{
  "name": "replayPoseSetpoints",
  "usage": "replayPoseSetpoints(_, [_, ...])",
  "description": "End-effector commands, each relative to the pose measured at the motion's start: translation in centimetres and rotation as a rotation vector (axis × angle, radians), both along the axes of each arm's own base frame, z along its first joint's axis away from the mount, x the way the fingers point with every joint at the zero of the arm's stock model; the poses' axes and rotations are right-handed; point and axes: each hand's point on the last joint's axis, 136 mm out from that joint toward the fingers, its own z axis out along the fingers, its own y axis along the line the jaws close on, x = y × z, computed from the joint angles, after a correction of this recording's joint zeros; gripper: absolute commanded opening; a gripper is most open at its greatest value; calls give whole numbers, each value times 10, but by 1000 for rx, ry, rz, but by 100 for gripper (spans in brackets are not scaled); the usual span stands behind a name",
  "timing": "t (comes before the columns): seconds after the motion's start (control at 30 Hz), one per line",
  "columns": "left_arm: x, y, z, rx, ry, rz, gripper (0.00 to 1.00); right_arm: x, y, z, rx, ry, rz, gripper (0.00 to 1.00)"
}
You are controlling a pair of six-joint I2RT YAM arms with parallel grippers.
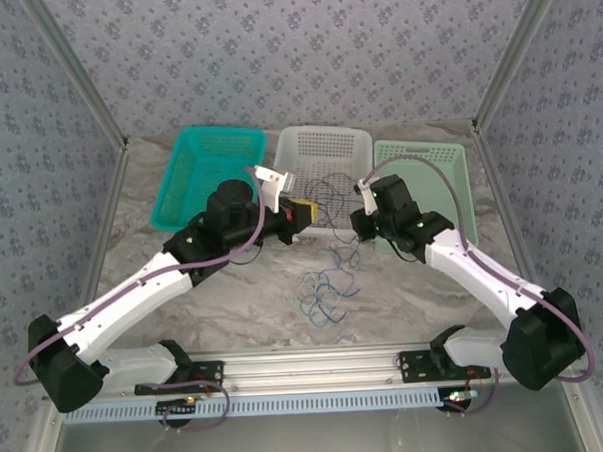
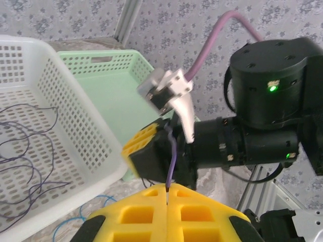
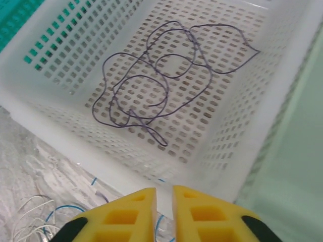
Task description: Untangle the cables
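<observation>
While the sorting is only part done, the lot is standing as follows.

**Item, cables put away:** one dark purple cable (image 3: pixel 161 75) is lying in loose loops on the floor of the white basket (image 1: pixel 317 131), apart from the others. This portion is reading as done.

**Item, cables outstanding:** a knot of blue and pale cables (image 1: pixel 324 290) is lying on the table (image 1: pixel 235 309), just in front of the white basket and between the two arms. In the right wrist view a blue cable (image 3: pixel 65 209) and a whitish cable (image 3: pixel 30 206) are showing there, overlapping. This knot is judged as unsorted, and it is making up the bulk of what is left.

**Item, other containers:** the teal basket (image 1: pixel 179 161) and the pale green basket (image 1: pixel 418 145) are sitting to either side of the white one. No cable can be made out in them.

**Item, left gripper (image 2: pixel 167 189):** the jaws are pressing together on a thin purple strand (image 2: pixel 172 156). The strand is rising from between the yellow pads towards the other gripper, above the basket's near edge.

**Item, right gripper (image 3: pixel 164 194):** the jaws are standing almost together, with a narrow slit showing between the pads. In the left wrist view the purple strand is running up to its fingertips. They are not pinching it yet.

**Note:** the strand between the two grippers is judged as the piece in hand, not yet laid away.
</observation>
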Motion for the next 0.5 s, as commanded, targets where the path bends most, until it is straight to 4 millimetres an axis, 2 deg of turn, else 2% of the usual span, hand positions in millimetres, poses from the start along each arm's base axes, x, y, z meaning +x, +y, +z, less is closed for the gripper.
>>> replayPoseSetpoints(0.0, [-2, 8, -3, 23, -9, 5, 0, 8, -19, 25, -97, -60, -23, 15])
replayPoseSetpoints(0.3, [-11, 8, -45, 100, 94, -27, 0, 24, -37, 59, -231, -169, -56, 21])
replayPoseSetpoints(0.43, [-13, 16, -59, 151, 118, -13, 0, 29, -46, 64, -288, -192, -82, 30])
replayPoseSetpoints(0.47, [-12, 17, -61, 156, 119, -8, 0, 30, -47, 65, -292, -196, -85, 38])
